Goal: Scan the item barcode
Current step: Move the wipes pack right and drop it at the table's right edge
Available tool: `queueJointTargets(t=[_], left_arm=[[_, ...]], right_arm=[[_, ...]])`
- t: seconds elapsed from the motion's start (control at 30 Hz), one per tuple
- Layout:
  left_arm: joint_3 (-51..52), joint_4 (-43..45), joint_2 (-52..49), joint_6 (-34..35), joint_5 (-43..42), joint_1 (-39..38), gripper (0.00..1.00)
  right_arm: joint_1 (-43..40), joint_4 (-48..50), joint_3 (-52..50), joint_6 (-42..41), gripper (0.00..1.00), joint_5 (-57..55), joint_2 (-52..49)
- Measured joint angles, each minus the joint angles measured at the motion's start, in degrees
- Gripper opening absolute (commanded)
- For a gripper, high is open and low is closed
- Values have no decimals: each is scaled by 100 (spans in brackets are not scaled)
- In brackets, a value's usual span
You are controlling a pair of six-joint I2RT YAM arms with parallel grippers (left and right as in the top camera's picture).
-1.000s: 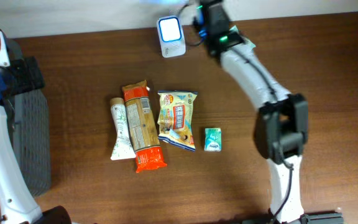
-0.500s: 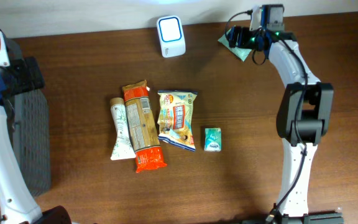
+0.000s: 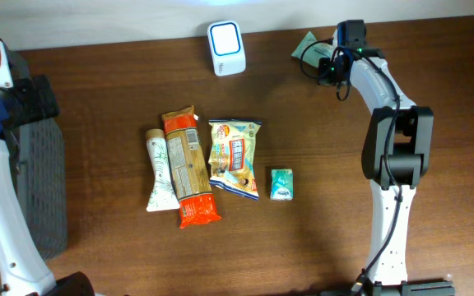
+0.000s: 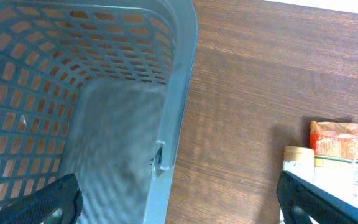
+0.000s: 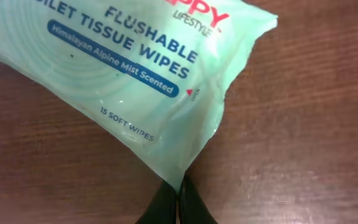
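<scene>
A mint-green pack of flushable wipes (image 3: 305,43) (image 5: 123,81) lies flat on the brown table at the back right, to the right of the white barcode scanner (image 3: 226,48). My right gripper (image 3: 327,62) (image 5: 179,194) is shut, its black fingertips pinched together on the pack's near corner. No barcode shows on the printed face that is turned up. My left gripper (image 4: 179,205) stands wide open and holds nothing; it hovers over the rim of the grey basket (image 4: 173,93) at the far left.
In the middle of the table lie a white tube (image 3: 160,171), an orange snack pack (image 3: 188,168) (image 4: 337,140), a yellow snack bag (image 3: 235,158) and a small green packet (image 3: 281,184). The basket (image 3: 39,189) fills the left edge.
My right arm swung from the scanner to the wipes pack at the back right. The pack now lies a little further back, with the jaws shut on its corner. The left arm has not moved.
</scene>
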State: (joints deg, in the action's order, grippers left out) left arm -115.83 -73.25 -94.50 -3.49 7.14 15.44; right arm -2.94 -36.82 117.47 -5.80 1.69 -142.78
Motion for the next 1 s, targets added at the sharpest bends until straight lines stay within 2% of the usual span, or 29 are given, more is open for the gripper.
queueJointTargets(t=[0.17, 0.23, 0.3, 0.33, 0.37, 0.4, 0.43, 0.5, 0.6, 0.63, 0.67, 0.7, 0.73, 0.77, 0.93, 1.0], left_arm=[[0, 0, 0, 0, -2, 0, 99], [0, 0, 0, 0, 0, 0, 99], [0, 2, 0, 0, 0, 0, 99], [0, 9, 0, 0, 0, 0, 99], [0, -2, 0, 0, -2, 0, 99], [0, 0, 0, 0, 0, 0, 99], [0, -2, 0, 0, -2, 0, 99], [0, 13, 0, 0, -2, 0, 99], [0, 9, 0, 0, 0, 0, 99], [0, 9, 0, 0, -2, 0, 99], [0, 9, 0, 0, -2, 0, 99], [0, 13, 0, 0, 0, 0, 99], [0, 11, 0, 0, 0, 0, 99], [0, 11, 0, 0, -2, 0, 99], [0, 11, 0, 0, 2, 0, 99], [0, 13, 0, 0, -2, 0, 99]], right_arm=[[0, -304, -44, 0, 4, 74, 407], [0, -238, -44, -9, 4, 76, 866], [0, -592, -33, -136, 4, 94, 1440], [4, -1003, -4, -177, 10, 133, 1563], [11, -1082, -4, -188, 57, 144, 1589], [22, -1036, -7, -203, 93, 173, 1587], [44, -758, -31, -258, 99, 179, 1585], [59, 295, -20, -203, 99, 179, 1449], [70, 1508, 7, -195, 99, 179, 573], [70, 1587, 0, -192, 99, 179, 177], [70, 1637, -33, -195, 94, 177, -39], [70, 1670, -37, -177, 71, 175, -249], [70, 1668, -37, -166, 33, 177, -258], [70, 1609, -35, -140, 4, 181, -258], [74, 144, 83, -155, 4, 332, 35], [72, -1067, 39, -184, 4, 380, 514]])
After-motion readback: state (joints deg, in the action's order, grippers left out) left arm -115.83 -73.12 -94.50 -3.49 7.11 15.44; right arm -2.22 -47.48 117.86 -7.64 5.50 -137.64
